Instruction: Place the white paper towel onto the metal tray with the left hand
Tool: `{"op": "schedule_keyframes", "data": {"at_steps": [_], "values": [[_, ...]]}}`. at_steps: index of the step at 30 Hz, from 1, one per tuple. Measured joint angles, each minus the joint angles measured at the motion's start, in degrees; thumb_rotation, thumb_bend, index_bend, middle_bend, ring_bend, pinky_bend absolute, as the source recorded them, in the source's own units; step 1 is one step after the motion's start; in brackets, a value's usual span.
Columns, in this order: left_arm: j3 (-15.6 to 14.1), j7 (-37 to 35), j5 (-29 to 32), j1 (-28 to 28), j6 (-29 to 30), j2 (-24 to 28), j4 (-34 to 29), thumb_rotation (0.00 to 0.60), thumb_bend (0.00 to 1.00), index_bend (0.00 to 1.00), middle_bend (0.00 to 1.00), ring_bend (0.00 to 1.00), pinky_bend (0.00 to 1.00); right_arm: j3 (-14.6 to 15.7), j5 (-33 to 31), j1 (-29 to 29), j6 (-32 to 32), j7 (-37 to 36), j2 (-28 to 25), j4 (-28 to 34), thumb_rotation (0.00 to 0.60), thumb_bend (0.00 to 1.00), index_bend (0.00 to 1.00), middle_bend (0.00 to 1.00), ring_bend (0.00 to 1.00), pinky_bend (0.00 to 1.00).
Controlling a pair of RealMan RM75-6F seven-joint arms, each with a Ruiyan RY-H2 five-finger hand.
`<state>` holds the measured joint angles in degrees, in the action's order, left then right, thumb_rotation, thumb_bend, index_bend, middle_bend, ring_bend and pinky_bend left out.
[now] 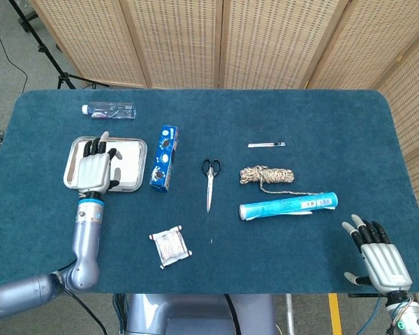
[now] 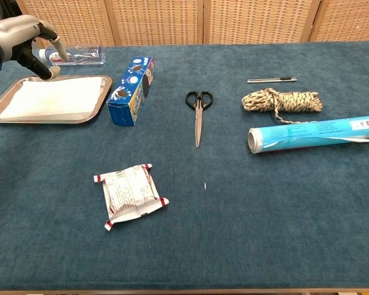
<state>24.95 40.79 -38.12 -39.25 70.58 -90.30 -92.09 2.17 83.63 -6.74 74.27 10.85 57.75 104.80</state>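
Note:
The white paper towel lies flat inside the metal tray at the table's far left; in the head view the paper towel shows beside my hand on the tray. My left hand hovers above the tray with fingers apart, holding nothing; in the chest view the left hand is raised above the tray's far edge. My right hand hovers open over the table's near right corner.
A plastic bottle lies behind the tray, a blue cookie box right of it. Scissors, a rope coil, a blue roll, a pen and a snack packet lie across the blue cloth.

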Motion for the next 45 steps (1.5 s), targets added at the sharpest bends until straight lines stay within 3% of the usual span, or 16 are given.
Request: {"op": "schedule_keyframes", "data": {"at_steps": [7,17,34,45], "values": [[0.2,2.4,11.9,-1.2,-3.8,5.7,-5.4,0.6,0.43,0.36,0.0,0.0,0.0,0.0,0.1,0.0,0.0,-0.2,0.0,-0.1,0.6,0.0,0.1,0.0,0.0,0.0],[-0.2,1.3,20.2,-3.5,-6.8,9.8,-7.4,0.6,0.41,0.36,0.0,0.0,0.0,0.0,0.2,0.1,0.0,-0.1,-0.1,0.0,0.6,0.0,0.1,0.0,0.0,0.0],[-2.1,-4.0,31.1,-7.5,-14.5,12.5,-4.1,0.6,0.39,0.34,0.0,0.0,0.0,-0.1,0.3,0.2,0.3,-0.2,-0.2,0.1,0.6,0.0,0.1,0.0,0.0,0.0],[-4.3,-4.6,35.4,-11.2,-16.4,11.9,0.3,0.6,0.38,0.34,0.0,0.0,0.0,0.0,0.6,0.3,0.4,-0.2,-0.1,0.1,0.6,0.0,0.1,0.0,0.0,0.0]]}}
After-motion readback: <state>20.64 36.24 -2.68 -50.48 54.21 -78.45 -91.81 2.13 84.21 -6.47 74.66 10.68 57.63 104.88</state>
